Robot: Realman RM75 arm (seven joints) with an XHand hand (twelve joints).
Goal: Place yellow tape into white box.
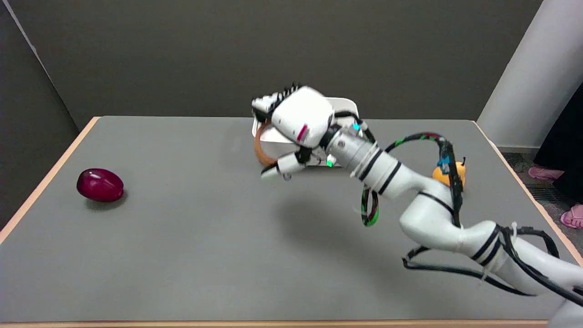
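Looking down from the head view, I have the right hand (298,125) raised above the grey table (191,255), the white arm (428,214) reaching in from the lower right with black cables looped along it. My hand's fingers are curled around the yellow tape (261,148); only an orange-brown arc of the roll shows at the hand's left side, between the upper fingers and the lower finger that sticks out to the left. So the hand is clamped on the tape, and the tape is up in the air with it, not on the table.

Right behind the hand sits the white box (346,108), toward the far edge of the table. I see its far wall above the wrist and part of its front wall below the palm. The tape hangs at the box's near left corner, overlapping the front wall in the picture; I cannot tell whether it touches the box.

Far off on the left of the table lies a dark red, egg-shaped object (99,184), well apart from everything else. On the right, partly hidden behind the arm's cables, sits a small orange fruit (441,175). At the right edge, beyond the table, a person's feet in pink slippers (575,216) stand on the floor.
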